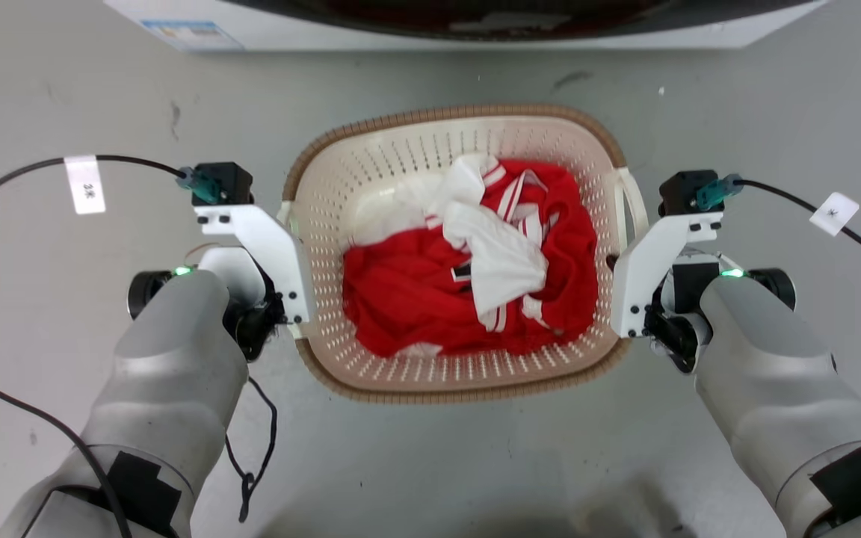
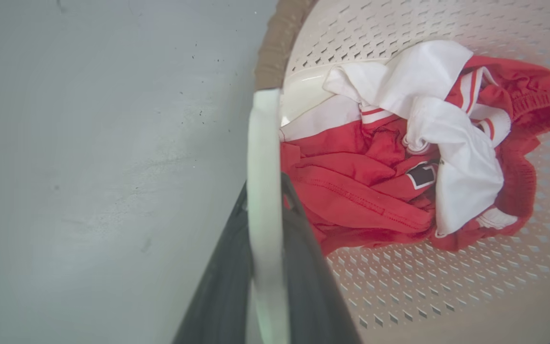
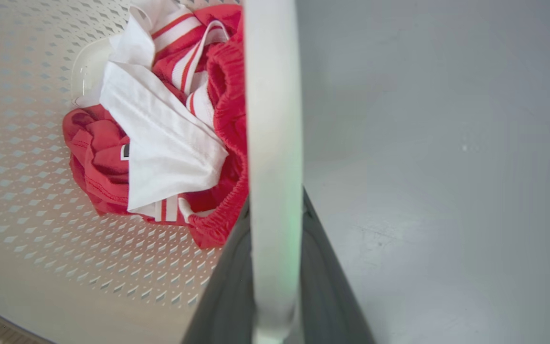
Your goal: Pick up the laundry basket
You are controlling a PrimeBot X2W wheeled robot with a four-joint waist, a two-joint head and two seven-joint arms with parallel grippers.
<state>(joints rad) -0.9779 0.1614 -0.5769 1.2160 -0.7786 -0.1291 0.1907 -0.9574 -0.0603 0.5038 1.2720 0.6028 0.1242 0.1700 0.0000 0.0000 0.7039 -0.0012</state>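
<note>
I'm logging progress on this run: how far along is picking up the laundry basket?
Done: the reach to the laundry basket. In hand: the left pincer looks clamped on its left handle, the right pincer on its right handle. Left: the rest of the lift; the basket, clothes inside, seems to be on its way up.

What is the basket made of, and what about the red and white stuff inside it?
The laundry basket looks like hard cream plastic with a smooth, slightly shiny finish: its walls carry neat rows of small holes. Its brown rim looks woven, though it may be moulded plastic. The red and white clothes are soft fabric, shown by crumpled folds and stitched seams.
</note>
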